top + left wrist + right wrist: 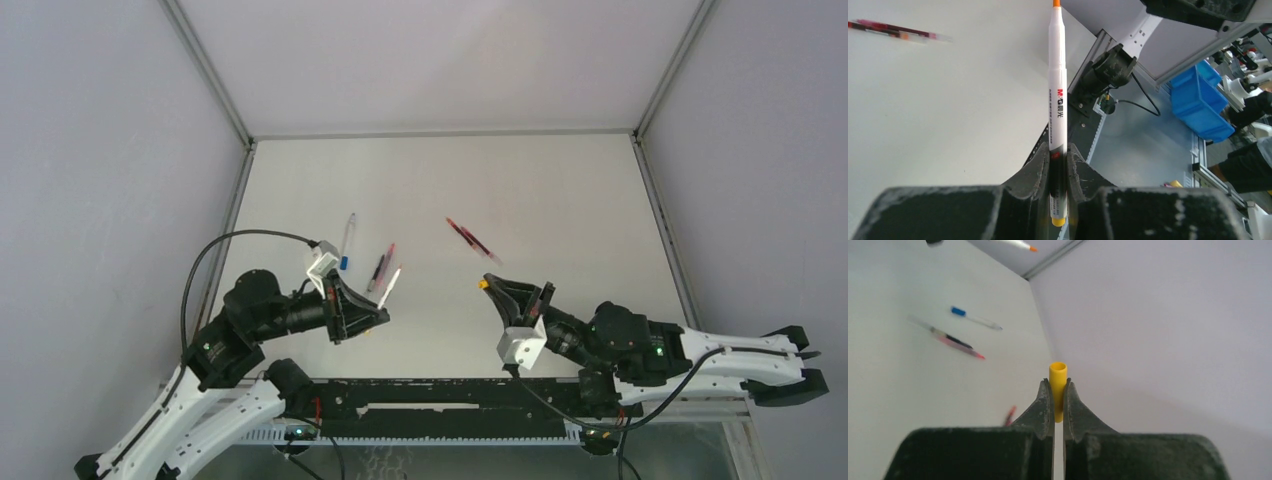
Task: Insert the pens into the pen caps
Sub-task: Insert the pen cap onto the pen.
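Left gripper (1058, 149) is clamped on the orange-tipped pen (1057, 75), tip protruding well beyond the jaws; right gripper (1058, 386) is pinched on the yellow cap (1058, 371), mouth outward; axes should be aligned before pushing

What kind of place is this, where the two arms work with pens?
Probably a robotics lab or test cell. The white table is boxed in by grey panels on metal framing, two robot arms are bolted to its near edge, and the left wrist view shows blue storage bins beyond it.
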